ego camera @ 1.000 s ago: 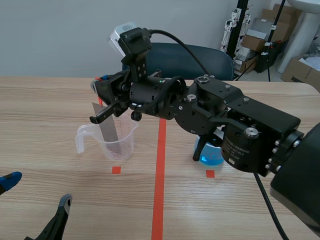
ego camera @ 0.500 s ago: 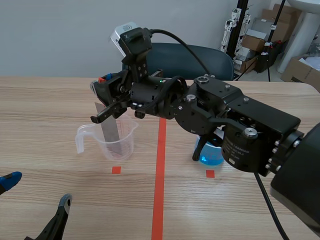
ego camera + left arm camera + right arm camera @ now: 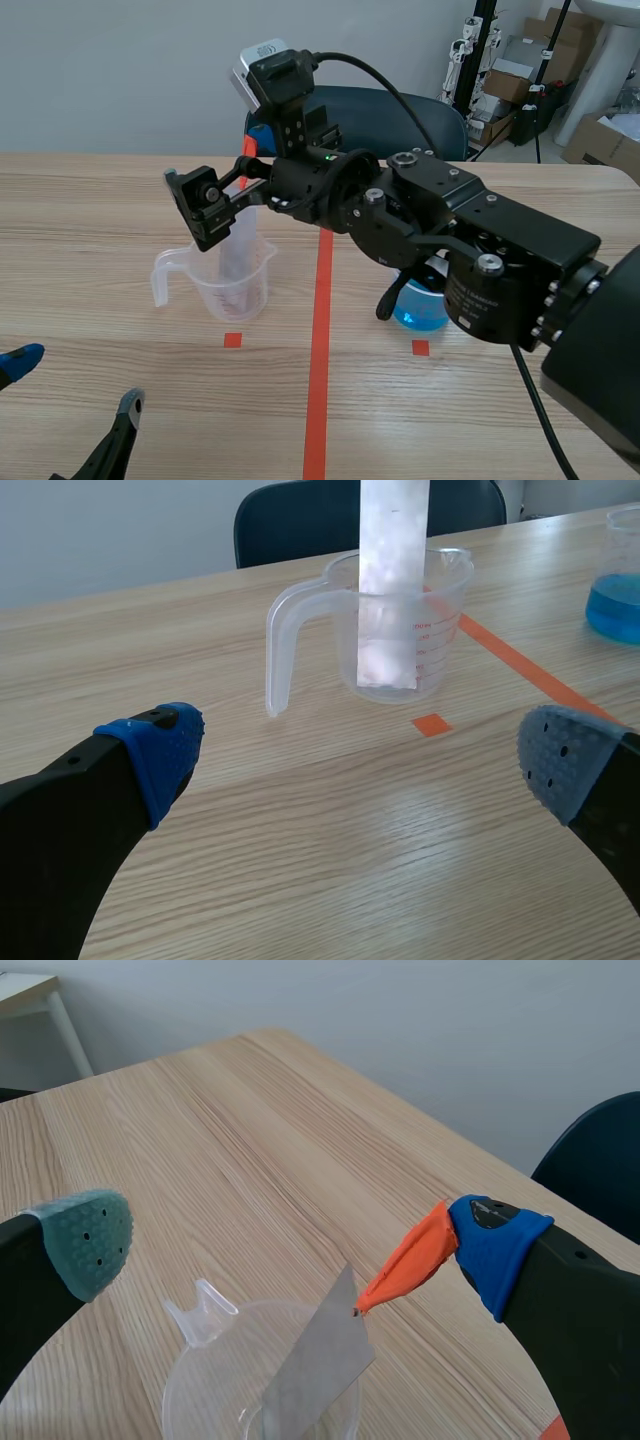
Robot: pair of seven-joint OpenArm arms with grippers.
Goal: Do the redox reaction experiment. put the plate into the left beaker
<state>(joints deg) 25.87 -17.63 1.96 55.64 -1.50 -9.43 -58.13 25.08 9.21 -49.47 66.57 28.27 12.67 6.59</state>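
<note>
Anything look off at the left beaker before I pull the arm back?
Nothing spilled. The plate stands tilted in the clear beaker, top well above the rim. One oddity: an orange flap on the open right gripper reaches the plate's top corner; contact is unclear.

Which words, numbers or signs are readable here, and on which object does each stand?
No text is readable.
Red scale print on the clear beaker: too blurred.
Pale mark on the white camera housing: too small.
Cardboard boxes in the background: nothing legible.
</note>
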